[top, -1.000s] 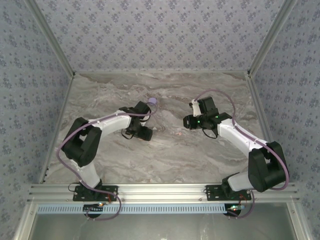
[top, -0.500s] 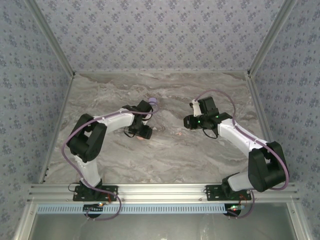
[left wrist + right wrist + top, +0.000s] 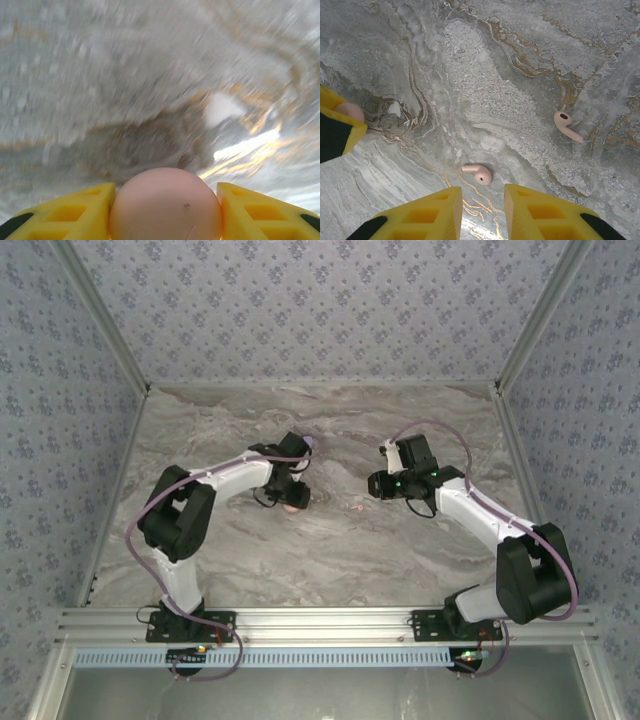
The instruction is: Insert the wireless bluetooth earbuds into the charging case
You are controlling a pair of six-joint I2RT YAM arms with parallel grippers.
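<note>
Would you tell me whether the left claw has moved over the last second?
Yes. The left claw, shut on the pink charging case, has shifted slightly right and farther back, toward the lilac case, which its arm now partly covers.

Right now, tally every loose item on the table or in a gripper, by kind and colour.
pink earbuds, lying loose: 2
pink charging case, held in the left gripper: 1
lilac round item, partly hidden: 1
Total: 4
</note>
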